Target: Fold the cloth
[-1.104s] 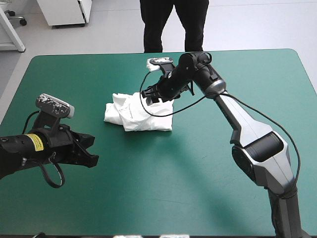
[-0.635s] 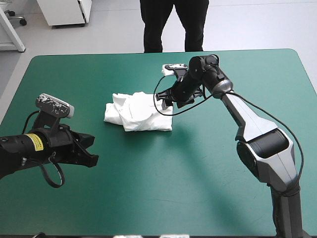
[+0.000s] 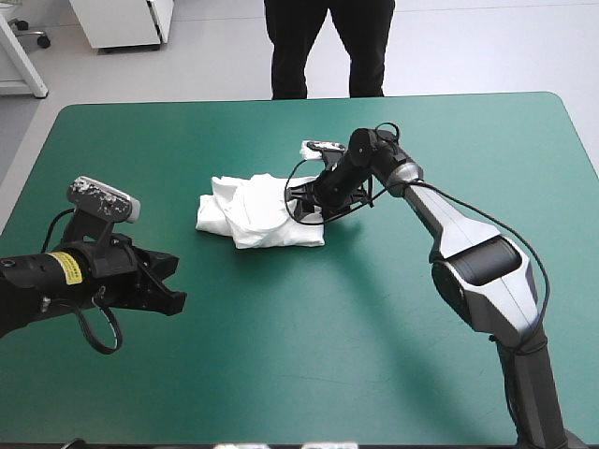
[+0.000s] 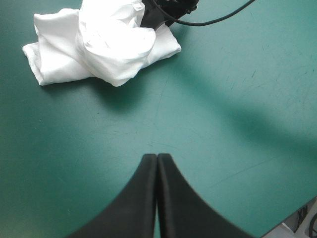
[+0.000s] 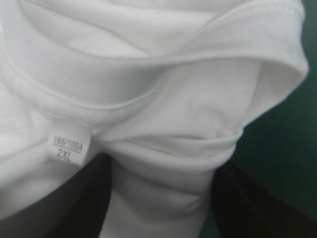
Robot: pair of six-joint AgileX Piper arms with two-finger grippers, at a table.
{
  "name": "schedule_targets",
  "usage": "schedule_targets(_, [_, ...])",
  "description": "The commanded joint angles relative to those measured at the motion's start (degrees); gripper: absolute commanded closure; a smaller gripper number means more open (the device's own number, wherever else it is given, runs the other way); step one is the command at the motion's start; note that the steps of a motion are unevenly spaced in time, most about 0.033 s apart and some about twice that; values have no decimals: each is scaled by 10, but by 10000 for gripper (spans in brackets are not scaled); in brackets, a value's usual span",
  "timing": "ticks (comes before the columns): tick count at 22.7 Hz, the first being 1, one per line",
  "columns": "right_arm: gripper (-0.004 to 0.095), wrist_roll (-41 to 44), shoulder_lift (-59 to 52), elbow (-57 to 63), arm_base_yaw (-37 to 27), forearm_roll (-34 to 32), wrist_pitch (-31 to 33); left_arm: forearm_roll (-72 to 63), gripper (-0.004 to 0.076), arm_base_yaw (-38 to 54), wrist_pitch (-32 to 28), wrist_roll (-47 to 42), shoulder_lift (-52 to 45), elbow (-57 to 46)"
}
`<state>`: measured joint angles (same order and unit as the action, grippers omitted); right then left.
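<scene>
T-shirt (image 3: 257,213) is a crumpled bundle at the middle of the desk (image 3: 374,355), right gripper (image 3: 307,195) at its right edge with jaws apart around a bunched fold, tips buried in cloth and hard to see, left gripper (image 4: 157,157) jaws closed on nothing, well apart from it.

The teal-green cover (image 3: 281,365) lies flat over the round-cornered table (image 3: 552,122).

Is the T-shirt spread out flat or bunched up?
Bunched up: the T-shirt lies in a crumpled heap on the teal-green cover, layers rolled over one another.
</scene>
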<state>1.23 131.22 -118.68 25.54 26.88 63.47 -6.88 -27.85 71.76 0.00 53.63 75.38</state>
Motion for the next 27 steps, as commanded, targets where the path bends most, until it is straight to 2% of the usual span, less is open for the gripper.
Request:
schedule_targets(1, [441,-8,-26,-14,-3,31,-12,-8,733,-1,-26,-6,-6,13])
schedule_targets(4, [538,-8,-5,-14,-3,31,3,-11,733,-1,-26,-6,-6,13])
schedule_targets(5, [610,-8,1,-13,-3,30,12,-13,733,-1,-26,-6,-6,13])
schedule_targets(7, [876,-8,5,-11,-3,8,24,-13,733,-1,-24,-6,-6,13])
schedule_targets(8, [919,-7,5,-11,-3,-7,29,-15,733,-1,-24,-6,-6,13])
schedule_targets(11, [925,23,5,-10,-3,-78,51,-15,733,-1,-20,-17,-6,13])
schedule_targets(13, [925,42,-4,-7,-3,-129,41,-15,733,-1,-7,-23,-6,13])
schedule_targets(16, [925,71,-32,15,-3,-184,1,-18,733,-1,20,-24,-6,13])
schedule_targets(19, [925,79,-71,68,-8,-204,-51,-22,733,-1,20,-34,-6,13])
schedule_targets(24, [926,64,-186,299,-62,-206,-169,-25,733,-1,20,-34,-6,13])
schedule_targets(27, [925,42,-280,447,-153,-206,-227,-16,733,-1,19,-34,-6,13])
